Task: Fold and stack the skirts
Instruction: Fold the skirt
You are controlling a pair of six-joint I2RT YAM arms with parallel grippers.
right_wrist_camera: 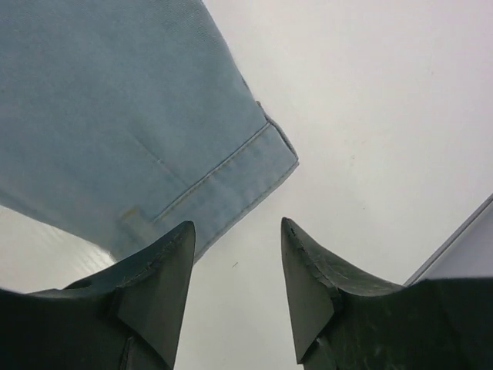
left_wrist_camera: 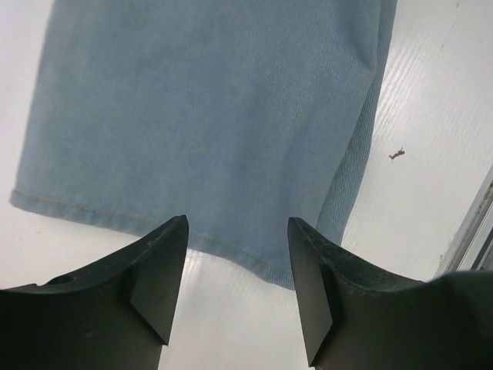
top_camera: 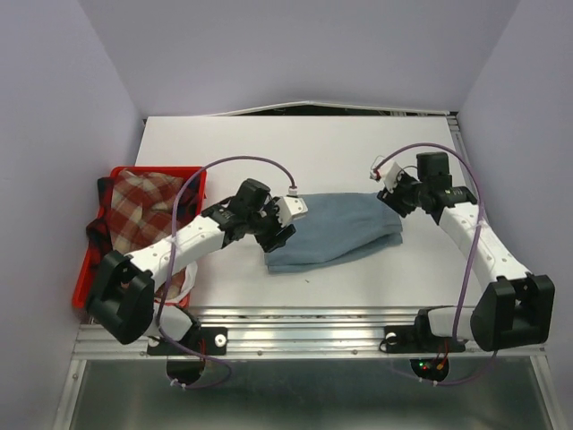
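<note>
The left gripper [left_wrist_camera: 237,225] and right gripper [right_wrist_camera: 237,225] hover spread and empty at opposite ends of the blue skirt [top_camera: 345,231], letting its fold lie flat.

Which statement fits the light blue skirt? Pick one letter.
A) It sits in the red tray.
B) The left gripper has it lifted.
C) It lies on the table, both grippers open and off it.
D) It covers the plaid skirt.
C: the light blue skirt lies on the table, and the left gripper and right gripper are open with nothing between their jaws.
</note>
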